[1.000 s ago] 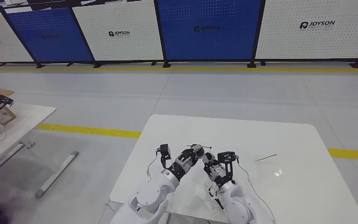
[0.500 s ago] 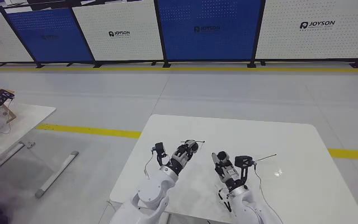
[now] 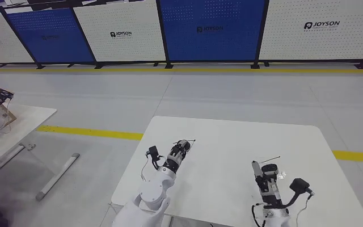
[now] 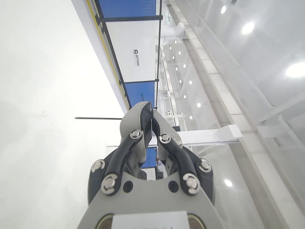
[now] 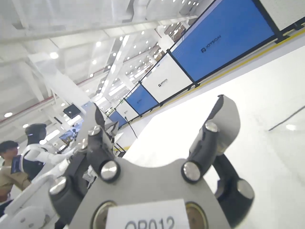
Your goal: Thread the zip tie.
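Observation:
My left gripper (image 3: 182, 146) is over the left part of the white table (image 3: 238, 133), shut on a thin black zip tie (image 3: 189, 141) whose end pokes out past the fingers. In the left wrist view the gripper (image 4: 149, 111) pinches that zip tie (image 4: 97, 118), which runs straight out to one side. My right gripper (image 3: 262, 168) is near the table's front right, open and holding nothing. A second black zip tie (image 3: 270, 159) lies flat on the table just beyond it. In the right wrist view the gripper (image 5: 159, 110) stands wide open, with that zip tie (image 5: 286, 119) on the table off to one side.
The white table stretches on beyond both arms. Beyond its far edge lie grey floor, a yellow line (image 3: 85, 132) and blue and white panels (image 3: 210, 28). Another table (image 3: 22, 122) stands off to the left.
The two grippers were close together at the table's middle. The right arm has swung away to the right and nearer the front edge, and the left arm has shifted left with its zip tie.

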Robot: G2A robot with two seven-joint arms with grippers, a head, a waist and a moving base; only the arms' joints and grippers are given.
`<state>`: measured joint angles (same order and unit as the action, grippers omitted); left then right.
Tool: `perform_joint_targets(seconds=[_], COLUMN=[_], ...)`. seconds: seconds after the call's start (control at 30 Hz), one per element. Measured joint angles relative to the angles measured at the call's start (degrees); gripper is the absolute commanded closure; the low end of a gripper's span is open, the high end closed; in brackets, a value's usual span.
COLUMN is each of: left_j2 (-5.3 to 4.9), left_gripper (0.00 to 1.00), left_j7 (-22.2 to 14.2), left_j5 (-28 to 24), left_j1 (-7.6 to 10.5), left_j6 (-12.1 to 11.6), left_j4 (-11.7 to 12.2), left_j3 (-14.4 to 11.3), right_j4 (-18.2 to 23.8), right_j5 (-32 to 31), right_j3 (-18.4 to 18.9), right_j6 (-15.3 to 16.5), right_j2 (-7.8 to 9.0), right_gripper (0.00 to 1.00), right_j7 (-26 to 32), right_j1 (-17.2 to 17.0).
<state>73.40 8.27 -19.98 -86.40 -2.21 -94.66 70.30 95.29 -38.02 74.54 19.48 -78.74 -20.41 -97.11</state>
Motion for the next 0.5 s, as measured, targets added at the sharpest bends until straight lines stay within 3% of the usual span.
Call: perform_joint_targets(seconds=[0.13,0.5], left_j2=[0.38,0.4], left_gripper=[1.0,1.0], left_j7=[5.5,5.5], left_j5=[4.2,4.4], left_j1=[0.46,0.54], left_j6=[-1.5,-1.2], left_j4=[3.1,3.2], left_j3=[-0.8,-1.0], right_j4=[3.1,3.2], right_j5=[6.9,7.2], right_j3=[2.0,2.0], right_j6=[0.0,-0.1], right_j2=[1.63,1.67], right_gripper=[0.0,0.0], right_j7=[-4.0,-3.9], right_j1=[-3.4,-3.4])
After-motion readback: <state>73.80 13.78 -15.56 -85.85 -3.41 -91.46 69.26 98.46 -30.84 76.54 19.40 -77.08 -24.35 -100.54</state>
